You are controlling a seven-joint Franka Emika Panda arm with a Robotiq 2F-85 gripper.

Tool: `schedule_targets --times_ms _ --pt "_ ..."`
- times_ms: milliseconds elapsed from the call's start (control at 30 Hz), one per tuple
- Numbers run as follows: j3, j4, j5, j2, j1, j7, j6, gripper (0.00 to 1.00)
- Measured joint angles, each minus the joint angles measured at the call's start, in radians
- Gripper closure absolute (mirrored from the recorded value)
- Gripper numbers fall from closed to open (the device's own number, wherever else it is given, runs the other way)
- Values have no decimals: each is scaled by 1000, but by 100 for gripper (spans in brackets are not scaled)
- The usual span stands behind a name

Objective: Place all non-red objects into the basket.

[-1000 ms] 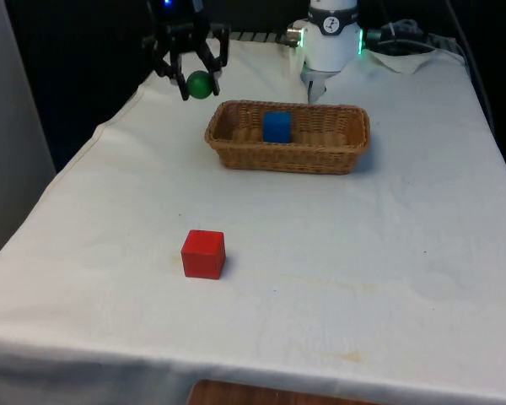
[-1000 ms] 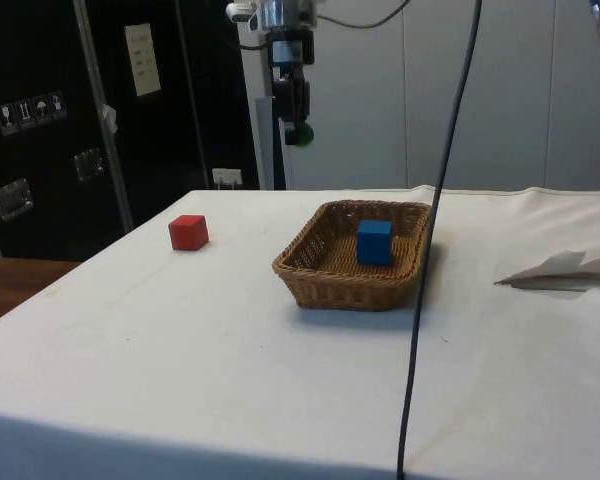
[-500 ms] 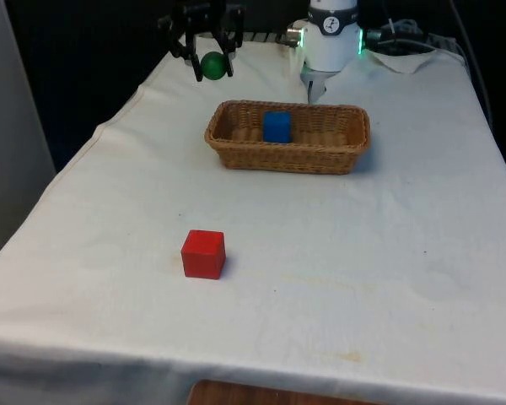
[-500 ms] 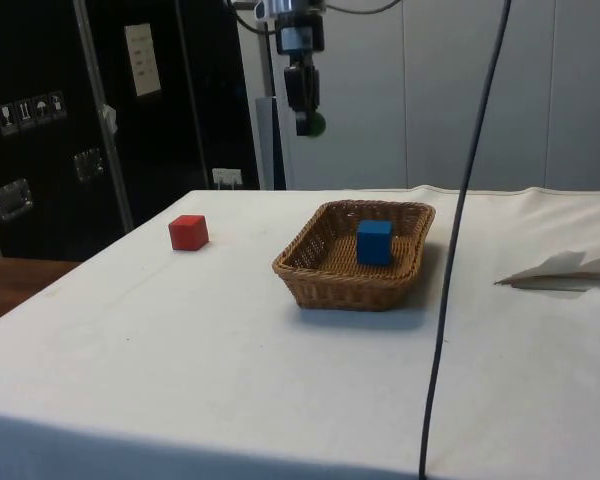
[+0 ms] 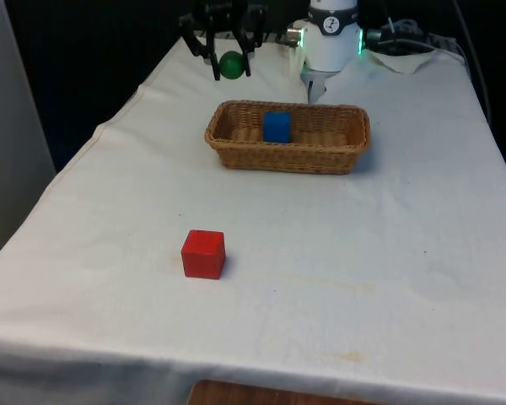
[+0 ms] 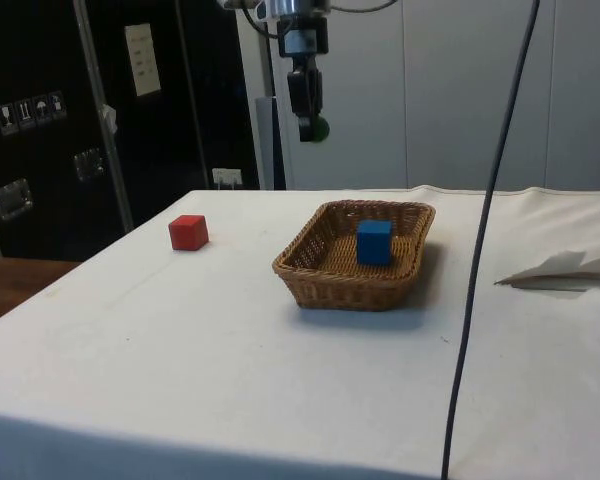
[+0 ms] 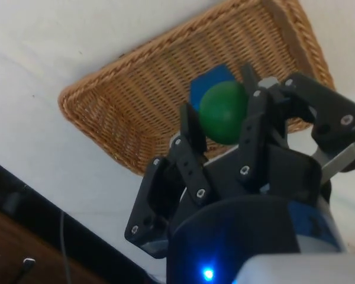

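The small green ball [image 5: 231, 65] is held clamped in the black two-finger claw [image 5: 229, 64], high, so the woven wicker basket [image 5: 228, 139] below can be cleared.

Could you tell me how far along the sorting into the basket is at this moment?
Done: the blue cube already sits inside the basket. In hand: the gripper holds the green ball in the air, beyond the basket's corner on the front view's left. Left: releasing the ball into the basket. The red cube stays on the cloth.
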Motion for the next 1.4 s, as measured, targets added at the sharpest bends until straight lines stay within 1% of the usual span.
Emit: schedule_targets --times_ms 167,200,233,433,533,567,700,733,933,967,1000,1033,1067,1100,1233,1267,1333,1400 --pt "19 -31 0 -8 0 7 31 100" --pt "19 -31 0 -8 0 7 31 100" --pt "29 -53 0 -16 0 12 54 100" --pt "49 -130 -1 -46 0 13 135 100" --pt "53 -143 -1 -52 0 13 148 100" --pt "60 -167 -1 -61 0 13 175 100" --pt "77 -217 0 -74 0 13 234 100" --pt "84 -240 1 -79 0 13 264 100" --pt "104 -295 9 -91 0 13 330 100" --pt "112 -317 12 -94 0 13 358 100" --pt "112 -317 12 -94 0 13 358 100" --pt "119 -338 15 -96 0 13 385 100" --pt "123 -348 16 -96 0 13 398 100" --pt "123 -348 16 -96 0 13 398 100" --pt "137 -385 20 -95 -1 13 445 100" --pt "144 -403 26 -93 -1 12 469 100" --pt "153 -419 34 -89 -1 10 494 100" --pt "158 -425 37 -86 -1 10 504 100"
